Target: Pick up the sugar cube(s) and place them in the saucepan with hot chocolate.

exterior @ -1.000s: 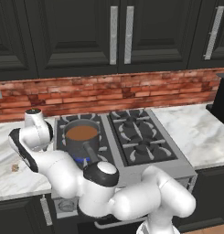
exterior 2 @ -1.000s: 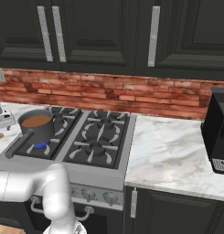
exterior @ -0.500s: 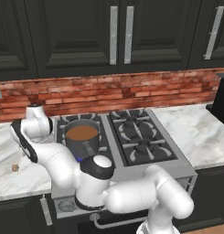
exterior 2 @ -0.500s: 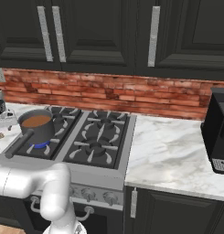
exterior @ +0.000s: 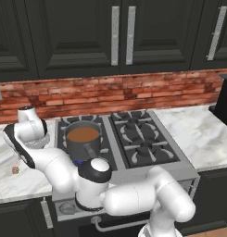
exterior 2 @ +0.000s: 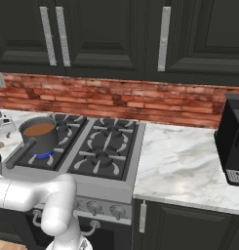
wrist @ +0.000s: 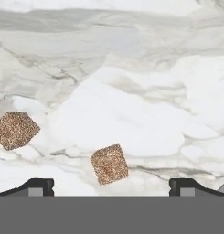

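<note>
Setting: dark cabinet doors (exterior: 78, 37) with long metal pulls hang over a red brick backsplash (exterior: 110, 95) in a rendered kitchen; white marble surface (exterior: 198, 134) runs either side of a gas stove (exterior: 133, 139).
Arm: white robot arm (exterior: 45, 157) reaches from the base out over the marble left of the stove, its wrist bent down toward the surface.
Claw: claw (wrist: 111, 185) points down at the marble with its jaws spread as wide as they go, holding nothing; one dark fingertip (wrist: 38, 186) shows at the lower left of the hand view and the other at the lower right.
Sugar cubes: speckled brown sugar cube (wrist: 109, 163) lies on the marble between the two fingertips, nearer the left one and touching neither; second brown sugar cube (wrist: 15, 130) lies apart from it, up and to the left in the hand view. From the left base view one brown cube shows on the marble left of the arm.
Saucepan: dark grey saucepan (exterior: 82, 139) sits on the stove's front left burner, upright, with smooth orange-brown liquid inside and its straight handle (exterior 2: 19, 154) pointing toward the stove's front edge.
Right side: black appliance (exterior 2: 230, 139) stands on the marble at the far right.
</note>
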Tool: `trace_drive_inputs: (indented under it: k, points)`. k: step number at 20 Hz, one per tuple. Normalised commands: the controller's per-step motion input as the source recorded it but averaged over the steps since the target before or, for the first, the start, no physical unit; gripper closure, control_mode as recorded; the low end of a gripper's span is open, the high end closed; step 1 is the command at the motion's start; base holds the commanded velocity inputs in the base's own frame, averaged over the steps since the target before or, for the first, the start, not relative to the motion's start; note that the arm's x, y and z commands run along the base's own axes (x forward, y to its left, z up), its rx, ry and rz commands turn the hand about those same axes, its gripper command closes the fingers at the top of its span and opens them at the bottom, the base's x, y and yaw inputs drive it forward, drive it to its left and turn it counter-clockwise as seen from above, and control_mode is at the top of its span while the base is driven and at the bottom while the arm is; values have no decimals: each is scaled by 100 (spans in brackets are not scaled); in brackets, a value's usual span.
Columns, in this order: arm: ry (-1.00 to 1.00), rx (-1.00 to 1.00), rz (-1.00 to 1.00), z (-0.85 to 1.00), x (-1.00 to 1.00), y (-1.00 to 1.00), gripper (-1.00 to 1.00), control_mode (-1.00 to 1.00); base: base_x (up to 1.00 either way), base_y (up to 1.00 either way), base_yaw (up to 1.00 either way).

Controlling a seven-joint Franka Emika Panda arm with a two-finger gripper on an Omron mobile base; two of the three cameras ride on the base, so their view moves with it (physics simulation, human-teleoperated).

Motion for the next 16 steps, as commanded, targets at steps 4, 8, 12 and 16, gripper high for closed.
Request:
trace_drive_inputs:
  k: [4, 8, 12, 16]
  points:
    - [-7, -5, 0, -19, -5, 4, -100, -100, 0, 0, 0]
    - [-1, -1, 0, -25, -8, 0, -100, -100, 0, 0, 0]
    - [0, 0, 0, -5, -5, 0, -100, -100, 0, 0, 0]
    - [0, 0, 0, -1, -6, -1, -100, -100, 0, 0, 0]
